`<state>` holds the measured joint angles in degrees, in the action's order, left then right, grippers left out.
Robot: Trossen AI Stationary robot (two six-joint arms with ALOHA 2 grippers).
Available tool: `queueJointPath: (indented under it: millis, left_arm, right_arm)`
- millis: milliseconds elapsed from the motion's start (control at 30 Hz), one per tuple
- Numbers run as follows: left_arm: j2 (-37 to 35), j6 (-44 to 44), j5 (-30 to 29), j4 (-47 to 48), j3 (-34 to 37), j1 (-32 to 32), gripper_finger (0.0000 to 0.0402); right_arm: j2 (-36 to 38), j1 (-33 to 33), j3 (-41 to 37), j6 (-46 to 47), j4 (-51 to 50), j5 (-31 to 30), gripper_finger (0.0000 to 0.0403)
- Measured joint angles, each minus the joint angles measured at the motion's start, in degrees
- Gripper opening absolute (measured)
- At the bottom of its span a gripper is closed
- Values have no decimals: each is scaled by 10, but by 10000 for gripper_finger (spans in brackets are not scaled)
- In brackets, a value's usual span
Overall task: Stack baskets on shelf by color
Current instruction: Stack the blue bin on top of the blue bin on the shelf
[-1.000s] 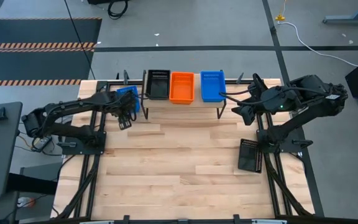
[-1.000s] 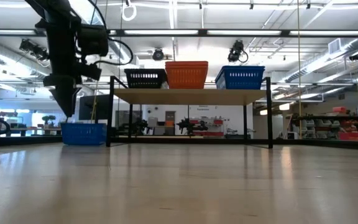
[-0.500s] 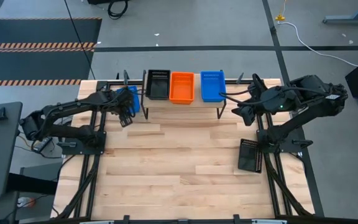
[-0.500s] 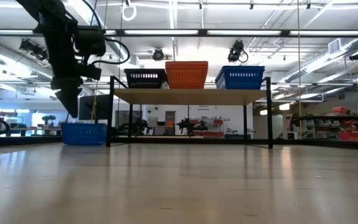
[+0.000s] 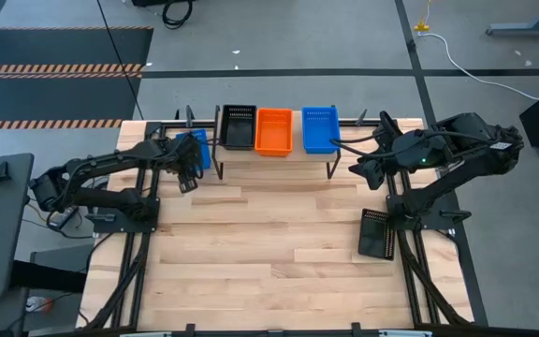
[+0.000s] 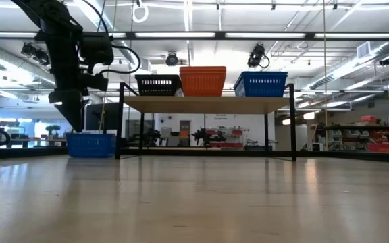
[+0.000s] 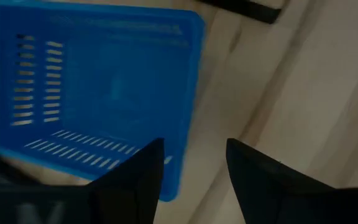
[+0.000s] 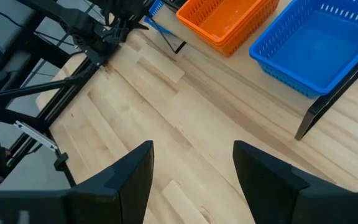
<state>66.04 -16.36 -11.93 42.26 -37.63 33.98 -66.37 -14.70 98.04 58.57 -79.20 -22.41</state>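
Note:
The shelf (image 5: pixel 279 150) stands at the table's far edge and carries a black basket (image 5: pixel 239 126), an orange stack (image 5: pixel 274 131) and a blue basket (image 5: pixel 320 128); in the low view the orange stack (image 6: pixel 202 81) stands tallest. Another blue basket (image 5: pixel 193 145) rests flat on the table left of the shelf. My left gripper (image 5: pixel 188 175) hovers open over that basket's near right corner (image 7: pixel 166 174), touching nothing. A black basket (image 5: pixel 378 234) lies at the table's right side. My right gripper (image 5: pixel 357 169) waits open, right of the shelf.
The shelf's black legs (image 5: pixel 216 167) stand close to the right of the left gripper and the floor blue basket (image 6: pixel 90 144). Bare wooden table (image 5: pixel 269 243) stretches from the shelf to the near edge. The right arm's base (image 5: pixel 419 215) stands beside the black basket.
My left arm has tipped briefly and straightened again above the blue basket on the table, edging slightly toward the far edge. The basket has stayed in place and the right arm has kept still.

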Motion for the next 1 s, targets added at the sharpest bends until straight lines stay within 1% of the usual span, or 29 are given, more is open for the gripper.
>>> queueJointPath:
  millis: [100, 233, 333, 533, 700, 833, 1000]
  left_arm:
    - [0, -7, -8, -2, 1, 0, 168]
    - [11, -26, 23, 6, 11, -1, 138]
    - [24, -34, 27, 14, 18, -1, 102]
    - [32, -33, 28, 19, 14, -2, 12]
    - [31, -23, 29, 51, -23, -4, 9]
    - [31, -24, 32, 80, -74, -13, 5]
    - [29, -57, 32, 91, -127, -21, 3]
  right_arm:
    - [0, 0, 0, 0, 0, 0, 226]
    - [-1, 0, 0, 0, 1, 0, 226]
    - [-1, 0, 0, 6, 1, 0, 226]
    - [-1, 0, 0, 19, 3, 0, 226]
    - [-1, 0, 0, 16, 2, 0, 226]
    - [-1, 0, 0, 1, 2, -11, 226]
    - [-1, 2, 0, -15, 2, -24, 226]
